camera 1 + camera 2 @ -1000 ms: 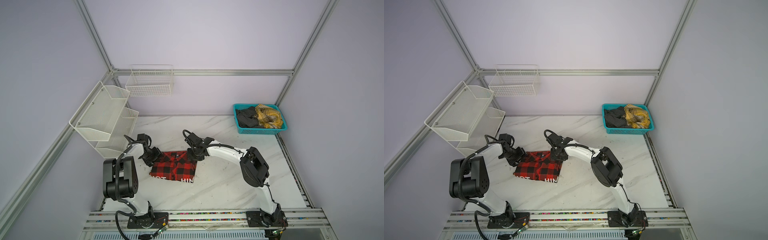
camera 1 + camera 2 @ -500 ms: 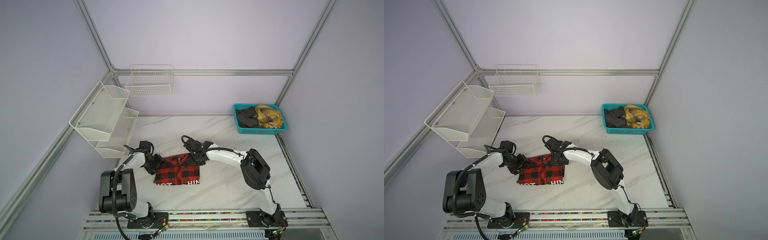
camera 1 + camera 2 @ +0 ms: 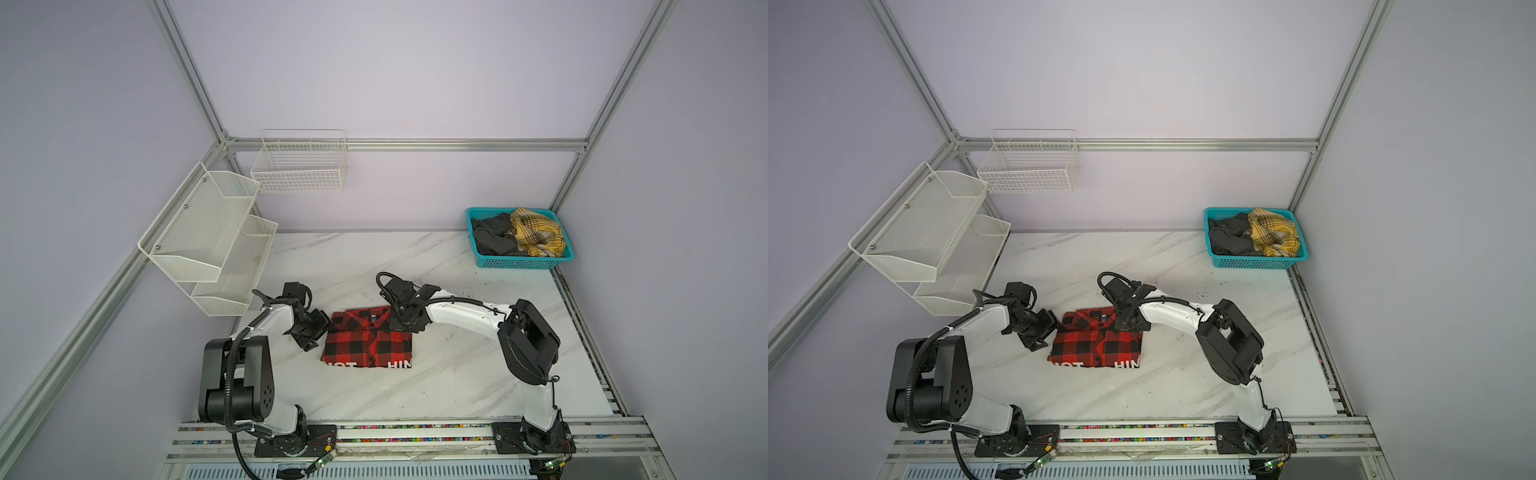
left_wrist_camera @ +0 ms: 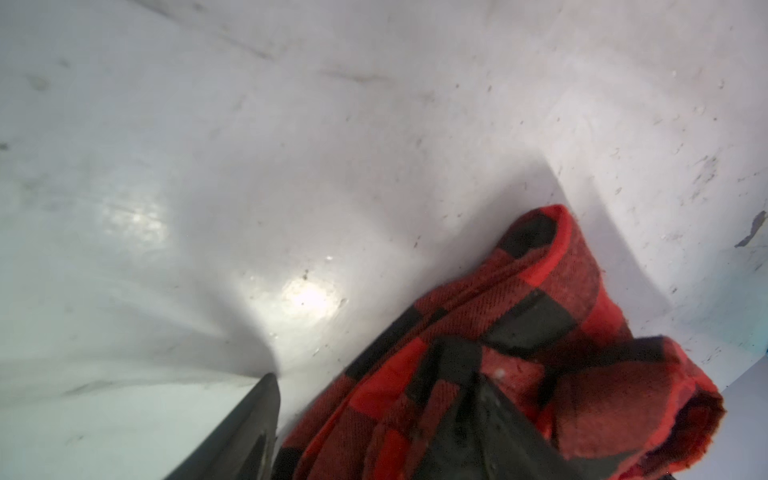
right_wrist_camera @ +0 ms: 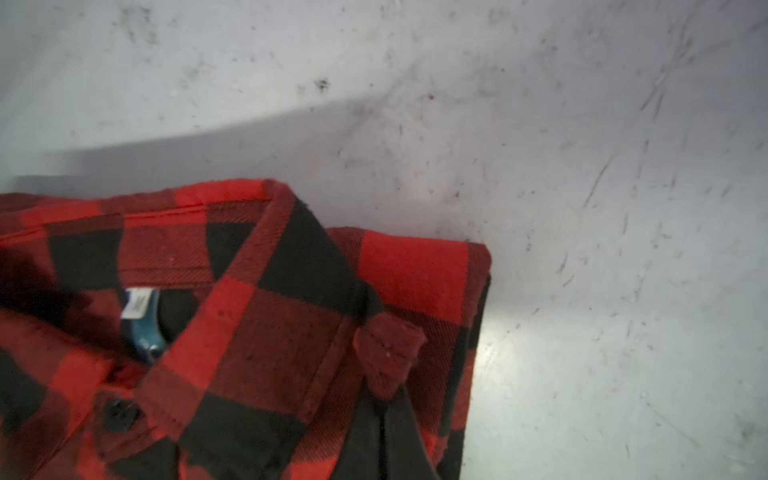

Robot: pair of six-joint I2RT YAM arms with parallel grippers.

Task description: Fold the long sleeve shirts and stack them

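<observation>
Our flannel shirt [image 3: 368, 345] lies folded on the table [image 3: 457, 365], well apart from the teal basket [image 3: 523, 262]: R gripper [image 3: 405, 327] pinched shut on its basket-side shoulder, L gripper [image 3: 318, 332] gaping astride the opposite edge, so we'd clamp L, then lift both level.

One shirt [image 3: 368, 340] is counted, laid on one table [image 3: 415, 395]. One teal basket [image 3: 523, 262] is seen, and two pieces are counted in it: one dark garment [image 3: 494, 239] and one yellow garment [image 3: 538, 237]. Two arms are counted: one left arm [image 3: 270, 324] and one right arm [image 3: 465, 318]. One wire basket [image 3: 299, 166] and one shelf [image 3: 208, 232] of two tiers are seen on the walls.
</observation>
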